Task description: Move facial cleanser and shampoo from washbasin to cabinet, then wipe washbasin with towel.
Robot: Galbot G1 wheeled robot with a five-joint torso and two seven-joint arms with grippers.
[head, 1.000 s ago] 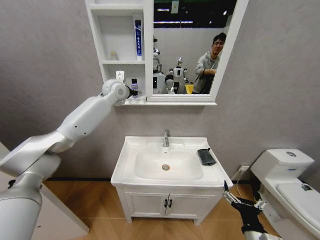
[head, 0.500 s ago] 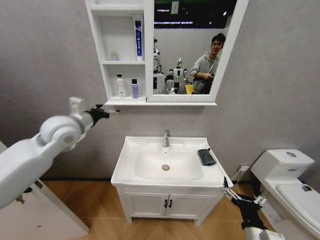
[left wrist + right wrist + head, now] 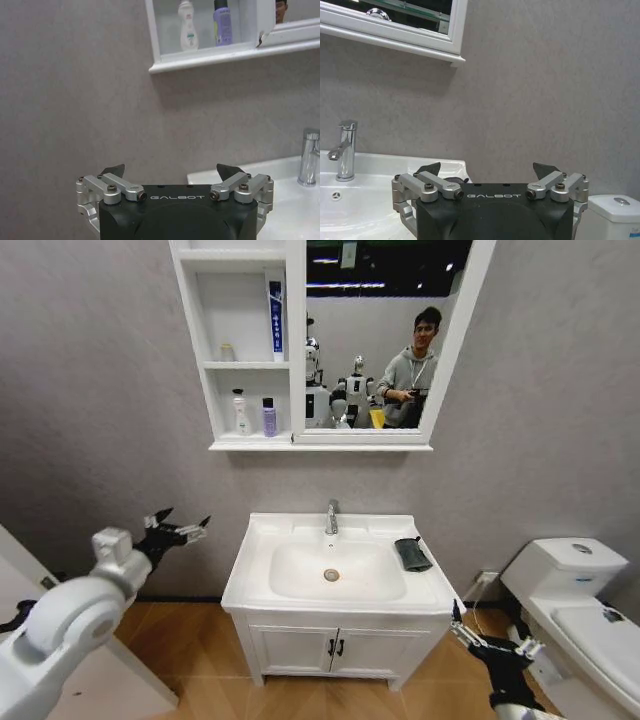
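Left gripper (image 3: 178,530) lowered from cabinet (image 3: 240,340) shelf, jaws wide | right gripper (image 3: 490,638) jaws wide

The left arm reaches forward from the robot's left side, its white forearm foreshortened toward the camera, and the left gripper (image 3: 177,529) hangs in the air with its fingers spread wide and nothing between them. The right arm sits low at the robot's right, and the right gripper (image 3: 487,640) points forward, its fingers likewise parted and empty.

White arms, black "GALBOT" housings
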